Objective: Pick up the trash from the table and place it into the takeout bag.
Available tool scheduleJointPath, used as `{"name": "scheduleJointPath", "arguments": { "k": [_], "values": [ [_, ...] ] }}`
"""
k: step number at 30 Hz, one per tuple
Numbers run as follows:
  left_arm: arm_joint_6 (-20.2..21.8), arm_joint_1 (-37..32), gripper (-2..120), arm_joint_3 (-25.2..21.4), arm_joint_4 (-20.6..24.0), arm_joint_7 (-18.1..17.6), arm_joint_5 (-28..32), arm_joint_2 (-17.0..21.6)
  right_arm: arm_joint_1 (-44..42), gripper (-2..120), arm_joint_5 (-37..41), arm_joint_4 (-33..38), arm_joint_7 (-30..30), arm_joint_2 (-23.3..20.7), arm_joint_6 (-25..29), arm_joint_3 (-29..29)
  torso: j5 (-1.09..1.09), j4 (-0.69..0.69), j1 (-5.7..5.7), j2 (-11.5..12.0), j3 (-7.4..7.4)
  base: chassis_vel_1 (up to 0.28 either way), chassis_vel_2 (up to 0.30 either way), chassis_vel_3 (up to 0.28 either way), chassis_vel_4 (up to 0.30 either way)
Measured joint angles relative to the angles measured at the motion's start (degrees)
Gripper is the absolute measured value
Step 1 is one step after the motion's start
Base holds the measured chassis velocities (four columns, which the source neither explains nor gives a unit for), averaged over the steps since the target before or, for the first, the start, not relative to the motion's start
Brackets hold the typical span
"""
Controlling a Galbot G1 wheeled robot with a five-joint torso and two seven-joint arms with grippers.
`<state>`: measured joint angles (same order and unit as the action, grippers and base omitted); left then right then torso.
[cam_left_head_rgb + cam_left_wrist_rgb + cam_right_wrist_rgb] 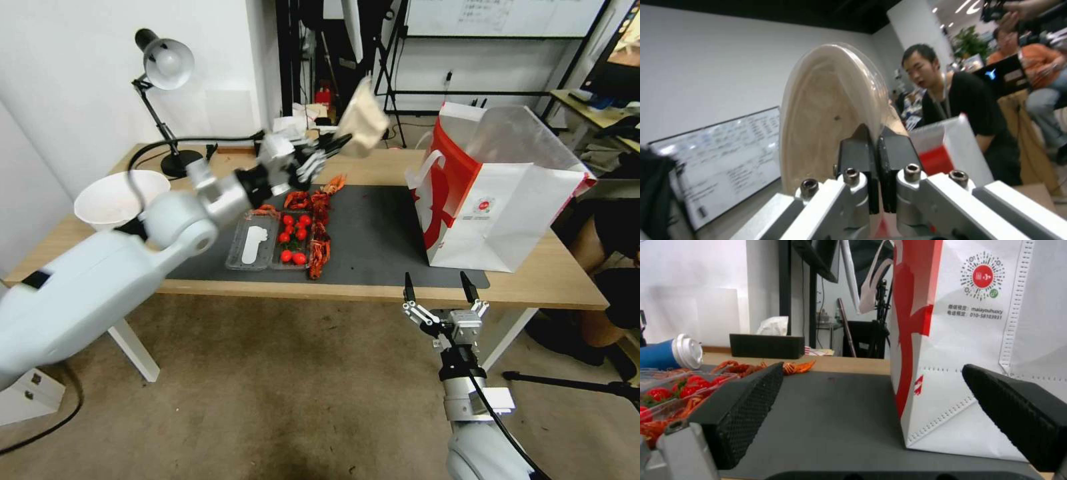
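Table [547, 280], long, light wood, carrying a dark grey mat [380, 233]; I am standing at its near edge; takeout bag [497, 200], large, white with red sides, standing upright on the mat's right end with its mouth gaping upward, silvery lining showing; my left arm is reaching across the table's middle, and my left gripper [333, 142] is hanging high above the far edge of the mat, pinching the rim of the round beige-filled tub [363, 120] between jaws drawn nearly together; the tub is riding tilted on edge, its flat face turned sideways, well clear of the tabletop; the bag is lying to the right of the tub and lower, its open top the nearer target for this arm, so I am judging the coming carry to run rightward until the tub is over the mouth; my right gripper [440, 288] is waiting low at the table's near edge, just in front of the bag, fingers spread wide and holding nothing; blue paper cup [669, 353], white-lidded, is lying on its side on the table beyond the tray of tomatoes [293, 239]; crayfish shells [319, 227] are strewn beside that tray.
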<state>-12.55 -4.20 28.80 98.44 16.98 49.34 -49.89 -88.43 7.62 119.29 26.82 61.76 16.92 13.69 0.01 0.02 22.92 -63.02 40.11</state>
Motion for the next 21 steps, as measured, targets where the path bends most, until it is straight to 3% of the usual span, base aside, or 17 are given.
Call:
{"name": "scheduleJointPath", "arguments": {
  "k": [2, 5, 7, 21],
  "values": [
    [0.0, 4.2, 0, 3.2, -4.0, -0.1, 0.2, -5.7, 0.3, 100, 0.3, -0.2, 0.0, -0.2, 0.0, 0.1, 0.03, -0.05, 0.01, 0.0, 0.01, 0.000, 0.000, 0.000, 0.000],
    [0.0, 5.2, 0, 3.9, -5.1, -0.1, 0.3, -7.1, 0.4, 100, 0.3, -0.2, 0.0, -0.3, 0.0, 0.1, 0.03, -0.05, 0.01, 0.0, 0.01, 0.000, 0.000, 0.000, 0.000],
    [-0.2, 7.6, 0, 5.5, -8.5, -0.1, 0.3, -10.9, 0.6, 100, 0.5, -0.2, 0.0, -0.3, 0.0, 0.1, 0.01, -0.03, 0.00, 0.0, 0.00, 0.000, 0.000, 0.000, 0.000],
    [-1.5, 11.8, 0, 8.4, -17.1, 0.4, 0.2, -20.6, 0.8, 100, 0.7, -0.3, 0.2, -0.3, 0.0, 0.6, 0.00, -0.03, 0.01, 0.0, 0.00, 0.000, 0.000, 0.000, 0.000]
  ]
}}
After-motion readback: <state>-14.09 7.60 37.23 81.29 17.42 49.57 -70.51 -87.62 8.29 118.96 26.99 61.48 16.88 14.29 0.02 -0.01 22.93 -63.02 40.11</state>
